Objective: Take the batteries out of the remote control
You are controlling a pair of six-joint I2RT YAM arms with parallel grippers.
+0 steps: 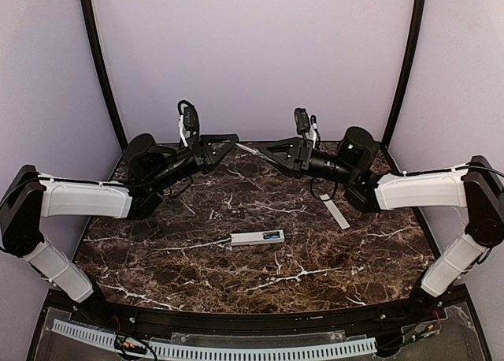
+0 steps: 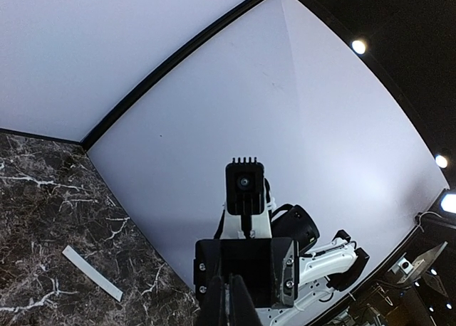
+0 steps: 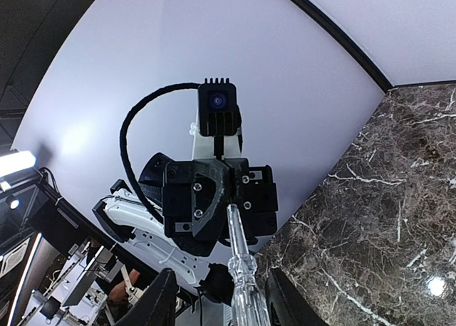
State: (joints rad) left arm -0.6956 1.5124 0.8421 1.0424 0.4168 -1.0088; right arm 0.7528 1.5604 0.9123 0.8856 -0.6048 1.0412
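clear screwdriver (image 3: 242, 269) in right claw (image 3: 222, 277)

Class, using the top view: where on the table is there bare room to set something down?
Bare: the near strip in front of the remote control; the left half, between it and the left arm. Crowded: the right side around the grey cover strip, beside the right arm.

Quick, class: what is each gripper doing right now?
Left gripper: shut on the thin end of the clear-handled tool.
Right gripper: jaws apart around that tool's handle; whether it grips cannot be told.
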